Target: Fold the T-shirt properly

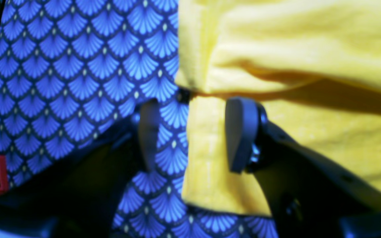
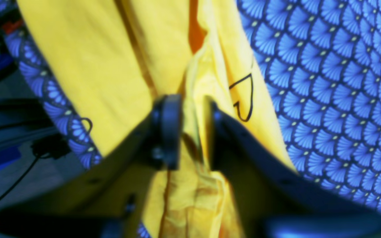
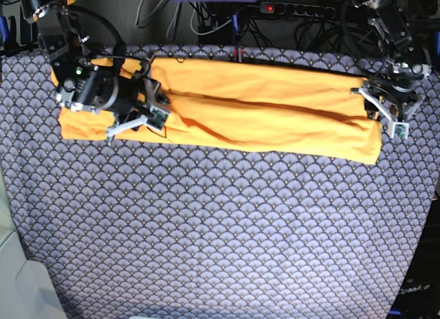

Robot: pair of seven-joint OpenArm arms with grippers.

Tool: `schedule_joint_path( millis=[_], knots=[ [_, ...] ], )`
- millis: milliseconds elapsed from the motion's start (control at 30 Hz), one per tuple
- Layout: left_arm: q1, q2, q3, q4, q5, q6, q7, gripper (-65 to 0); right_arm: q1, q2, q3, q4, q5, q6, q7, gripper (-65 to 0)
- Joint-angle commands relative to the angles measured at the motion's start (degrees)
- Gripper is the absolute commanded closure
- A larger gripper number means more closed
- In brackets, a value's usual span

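Gathering both ends of the long folded T-shirt [image 3: 261, 109].

Right gripper [image 2: 193, 130] opening around a bunched ridge of yellow cloth near the dark scribble [image 2: 243, 97]; left gripper [image 1: 190, 137] spread, straddling the shirt's hem, clamping nothing. Lying across the far side of the patterned cloth [image 3: 220, 229]. Probably needing hem seated deep, both ends lifted level.
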Motion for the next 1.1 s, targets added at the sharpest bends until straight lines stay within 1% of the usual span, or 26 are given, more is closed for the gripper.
schedule_joint_path(
  millis=[0, 67, 133, 267, 367, 467, 533, 700, 800, 1000, 1067],
  knots=[
    [-0.40, -0.65, -0.09, 1.14, -0.63, 0.22, -1.05, -31.3, 0.15, 0.41, 0.33, 1.11, 0.73, -0.21, 0.62, -24.6],
    [-0.40, -0.65, -0.09, 1.14, -0.63, 0.13, -1.05, -31.3, -1.08, 0.41, 0.42, 1.28, 0.73, -0.21, 0.97, -31.1],
    [-0.40, -0.65, -0.09, 1.14, -0.63, 0.13, -1.05, -31.3, -1.96, 0.59, 0.15, 1.55, 0.73, -0.21, 1.06, -33.8],
    [-0.40, -0.74, -0.09, 1.05, -0.63, 0.13, -1.14, -31.3, -2.75, 1.20, 0.51, 1.99, 0.55, -0.21, 1.06, -34.0],
    [-0.49, -0.82, -0.09, 1.05, -0.63, 0.13, -1.14, -31.3, -2.58, 3.93, 0.59, 1.99, 0.55, -0.21, 1.06, -34.0],
    [-0.57, -0.91, -0.09, 1.05, -0.63, 0.13, -1.14, -31.3, -2.58, 7.44, 0.24, 2.08, 0.73, -0.21, 1.15, -34.0],
    [-0.66, -0.91, -0.09, 0.96, -0.72, 0.13, -1.14, -31.3, -2.75, 8.41, 0.15, 2.34, 0.82, -0.21, 1.06, -34.0],
    [-0.75, -0.65, -0.09, 0.70, -0.72, 0.13, -1.14, -31.3, -6.01, 8.41, -0.02, 2.78, 0.73, -0.21, 1.33, -34.0],
    [-0.75, -0.65, -0.09, 0.52, -0.72, 0.13, -1.14, -31.3, -5.83, 8.15, -1.78, 2.78, 0.64, -0.21, 1.33, -34.0],
    [-0.84, -0.65, -0.09, 0.96, -0.72, 0.13, -1.14, -31.3, -5.48, 8.41, -1.52, 2.78, 0.46, -0.21, 1.33, -34.0],
    [-0.84, -0.65, -0.09, 0.96, -0.72, 0.13, -1.14, -31.3, -4.86, 8.41, -0.28, 2.78, 0.46, -0.21, 1.33, -34.0]
  ],
)
